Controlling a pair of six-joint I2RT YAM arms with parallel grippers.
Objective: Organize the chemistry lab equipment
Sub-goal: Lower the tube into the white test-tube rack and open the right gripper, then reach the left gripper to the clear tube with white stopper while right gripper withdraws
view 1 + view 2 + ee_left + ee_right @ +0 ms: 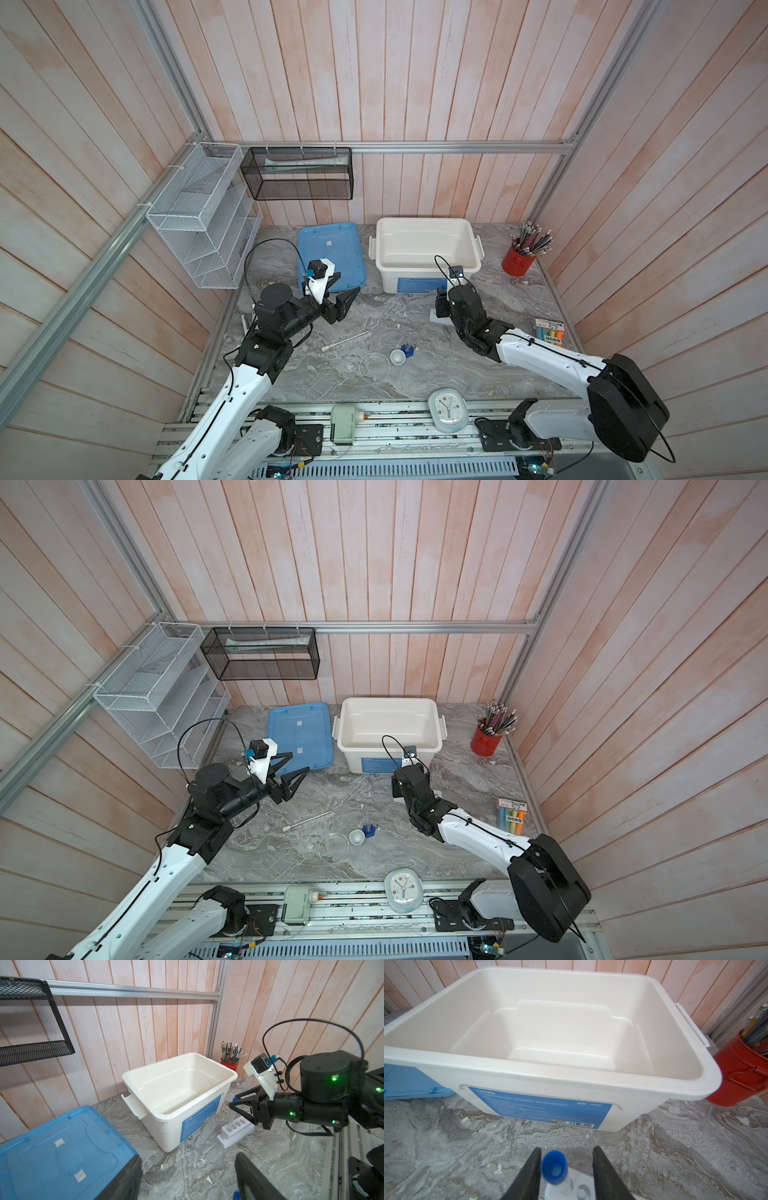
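Standing in the rack [228, 1136]: blue-capped tube [553, 1167], between spread right hand [567, 1148]; left hand [349, 282] spread.

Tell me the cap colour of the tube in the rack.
Blue cap; clearest in the right wrist view.

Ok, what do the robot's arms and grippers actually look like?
The left arm and right arm have white shells, black joints and looping black cables. The left gripper and right gripper have black tapered fingers, each with a white wrist camera mount. Green lights dot the right arm's joints.
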